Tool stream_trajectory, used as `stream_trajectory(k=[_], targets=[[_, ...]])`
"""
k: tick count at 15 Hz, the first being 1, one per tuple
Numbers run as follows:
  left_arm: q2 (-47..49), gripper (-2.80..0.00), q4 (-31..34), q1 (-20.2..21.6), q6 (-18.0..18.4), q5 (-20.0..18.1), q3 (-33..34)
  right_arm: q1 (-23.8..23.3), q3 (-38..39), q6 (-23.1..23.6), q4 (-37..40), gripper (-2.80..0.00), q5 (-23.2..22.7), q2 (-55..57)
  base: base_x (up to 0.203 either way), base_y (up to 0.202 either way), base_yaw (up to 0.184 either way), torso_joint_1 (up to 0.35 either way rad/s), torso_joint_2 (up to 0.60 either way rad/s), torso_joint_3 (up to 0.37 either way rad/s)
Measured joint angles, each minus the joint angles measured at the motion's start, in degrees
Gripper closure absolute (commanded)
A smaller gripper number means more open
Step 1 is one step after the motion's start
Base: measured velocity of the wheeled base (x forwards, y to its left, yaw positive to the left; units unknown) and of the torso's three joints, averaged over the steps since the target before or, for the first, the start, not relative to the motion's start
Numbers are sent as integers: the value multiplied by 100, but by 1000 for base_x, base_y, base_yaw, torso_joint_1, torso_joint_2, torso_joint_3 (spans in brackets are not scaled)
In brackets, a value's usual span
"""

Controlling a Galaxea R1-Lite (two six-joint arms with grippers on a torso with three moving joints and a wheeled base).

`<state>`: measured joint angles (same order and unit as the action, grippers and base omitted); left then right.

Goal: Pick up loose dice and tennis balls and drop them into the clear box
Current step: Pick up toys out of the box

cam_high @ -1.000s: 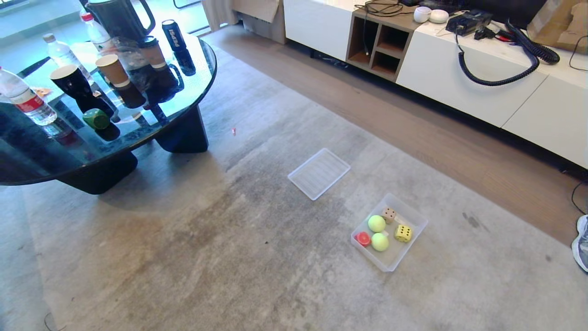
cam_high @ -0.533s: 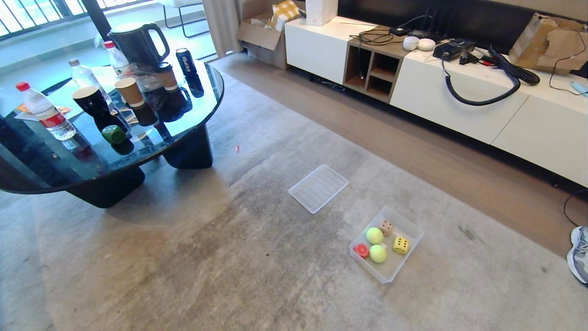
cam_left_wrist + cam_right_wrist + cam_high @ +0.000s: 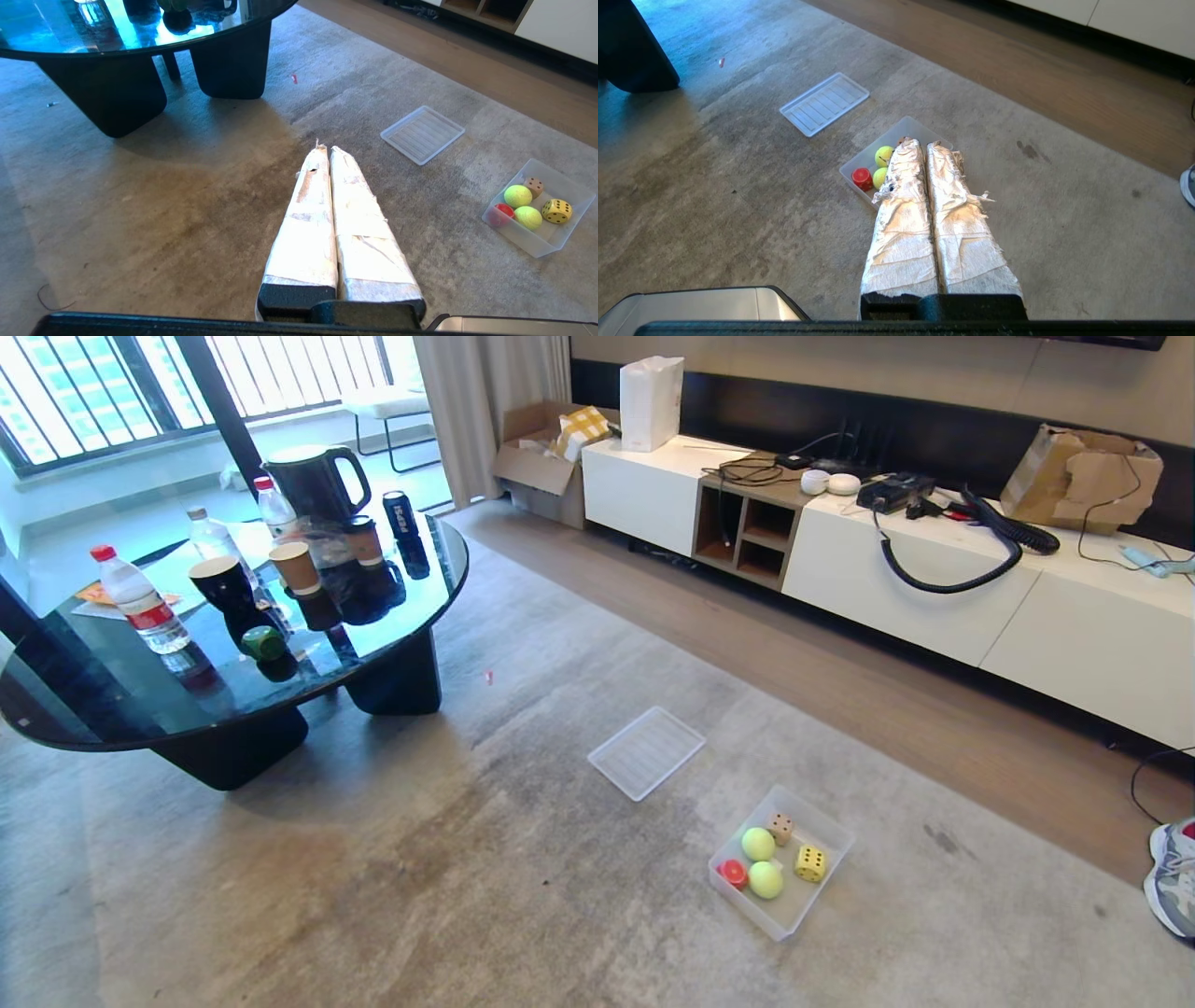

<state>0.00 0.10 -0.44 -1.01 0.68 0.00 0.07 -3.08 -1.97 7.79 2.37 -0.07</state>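
Head camera tilted higher since before; both jaws pressed shut, empty-handed.

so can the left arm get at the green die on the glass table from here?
Probably not yet. The green die sits on the glass table among cups, far from the left gripper, which hangs shut over bare carpet. Nothing blocks the way; the base likely has to drive closer.

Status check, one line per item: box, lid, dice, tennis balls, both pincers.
clear box: open, on the rug
lid: off, flat on the rug, apart from the box
red die, beige die, yellow die: in the box
tennis balls: both in the box
green die: loose on the glass table
left pincer: shut, empty
right pincer: shut, empty
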Motion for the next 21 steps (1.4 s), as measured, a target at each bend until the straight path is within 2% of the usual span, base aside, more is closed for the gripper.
stream_trajectory(k=[8, 21], targets=[[0, 0, 0, 0, -12, 2, -2, 0, 0, 0, 0, 0, 0, 0, 0, 0, 0, 1, 2, 190], [0, 0, 6, -2, -37, 11, 0, 0, 0, 110, 6, 0, -118, 0, 0, 0, 0, 0, 2, 10]])
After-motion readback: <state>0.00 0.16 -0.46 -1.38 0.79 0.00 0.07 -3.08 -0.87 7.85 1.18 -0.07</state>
